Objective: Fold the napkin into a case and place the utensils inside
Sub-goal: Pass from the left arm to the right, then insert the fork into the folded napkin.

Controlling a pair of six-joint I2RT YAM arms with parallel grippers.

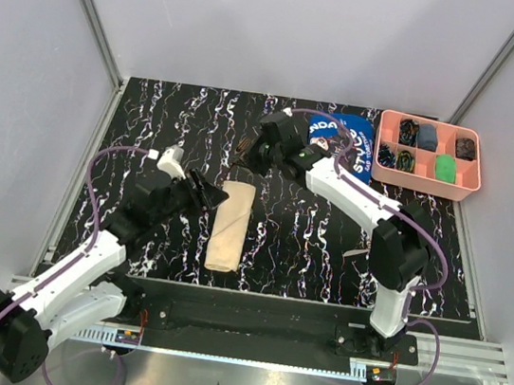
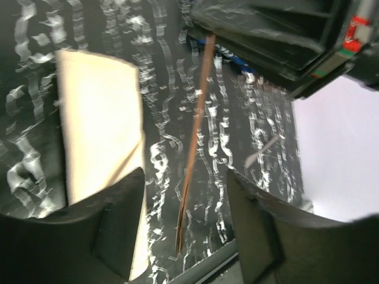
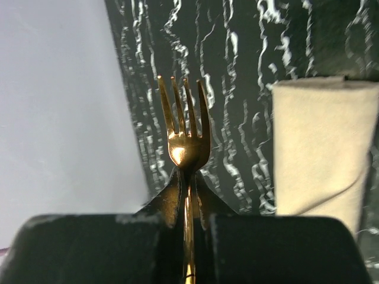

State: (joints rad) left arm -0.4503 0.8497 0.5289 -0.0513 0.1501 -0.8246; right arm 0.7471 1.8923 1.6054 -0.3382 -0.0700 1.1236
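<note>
On the black marbled table the beige napkin lies folded to a narrow packet near the middle, the left gripper stands open just beside it, and the right gripper pinches a golden fork.

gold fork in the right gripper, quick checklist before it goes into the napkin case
1. Grip on the gold metal fork: ok, the right gripper is shut on its handle, tines pointing out ahead.
2. Beige cloth napkin case folded: ok, a narrow oblong packet lying flat on the black marbled table.
3. Pocket opening facing the fork: cannot tell, only a diagonal flap edge shows.
4. Left gripper free to steady the case: ok, open and empty beside its left edge.
5. Fork clear of the case: ok, apart from it, beyond its far end.
</note>
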